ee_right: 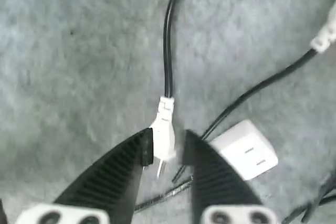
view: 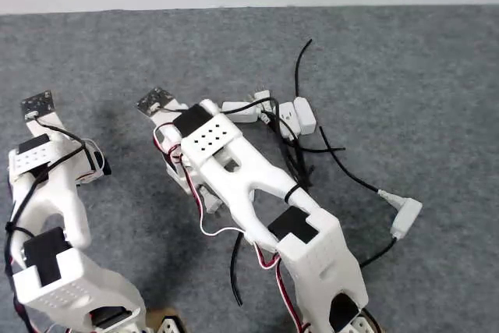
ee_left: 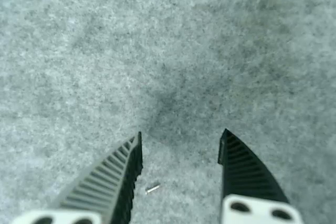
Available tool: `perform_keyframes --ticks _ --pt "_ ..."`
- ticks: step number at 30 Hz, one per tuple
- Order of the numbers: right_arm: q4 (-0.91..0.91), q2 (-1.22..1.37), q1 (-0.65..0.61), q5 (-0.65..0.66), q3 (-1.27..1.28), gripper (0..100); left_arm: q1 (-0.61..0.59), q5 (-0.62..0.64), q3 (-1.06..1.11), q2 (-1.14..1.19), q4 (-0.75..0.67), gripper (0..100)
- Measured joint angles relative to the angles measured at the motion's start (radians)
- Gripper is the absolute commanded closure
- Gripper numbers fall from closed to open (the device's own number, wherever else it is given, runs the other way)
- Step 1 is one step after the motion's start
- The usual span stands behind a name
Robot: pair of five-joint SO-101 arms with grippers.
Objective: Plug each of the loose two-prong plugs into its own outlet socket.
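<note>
My right gripper (ee_right: pixel 167 148) is closing on a white two-prong plug (ee_right: pixel 164 129). Its prongs point down between the black fingers (ee_right: pixel 126 171), and its black cable (ee_right: pixel 168 40) runs away over the carpet. A white outlet socket (ee_right: pixel 244 150) with two slots lies just beside the gripper. Another white plug (ee_right: pixel 326 32) lies farther off on its own black cable. In the high view, several white outlet blocks (view: pixel 290 118) lie past the right arm (view: pixel 226 161), and a white plug (view: pixel 405 212) joined to an outlet socket lies at the right. My left gripper (ee_left: pixel 181 156) is open over bare carpet.
Grey carpet (view: pixel 390 76) covers the whole table. Black cables (view: pixel 300 154) tangle beside the right arm, and one loose cable end (view: pixel 234 271) lies near its base. A tiny metal bit (ee_left: pixel 152 188) lies between the left fingers. The left arm (view: pixel 47 193) stands at the left.
</note>
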Motion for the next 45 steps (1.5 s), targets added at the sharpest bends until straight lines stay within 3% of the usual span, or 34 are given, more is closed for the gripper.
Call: perform_keyframes --ticks 5,10,20,28,45 --pt "0.014 0.000 0.000 0.000 0.087 99.0 0.000 0.000 0.000 0.000 0.000 78" --pt "-0.095 -0.008 0.029 0.005 0.218 99.0 0.000 -0.002 0.000 0.000 0.000 78" --pt "-0.161 -0.017 0.075 0.008 0.233 98.8 0.000 -0.020 0.000 0.000 0.000 78" --pt "-0.161 -0.038 0.028 0.008 0.230 81.5 0.000 -0.021 0.000 0.000 0.000 78" --pt "-0.232 -0.038 0.018 0.008 0.230 94.3 0.000 -0.021 0.000 0.000 0.000 78"
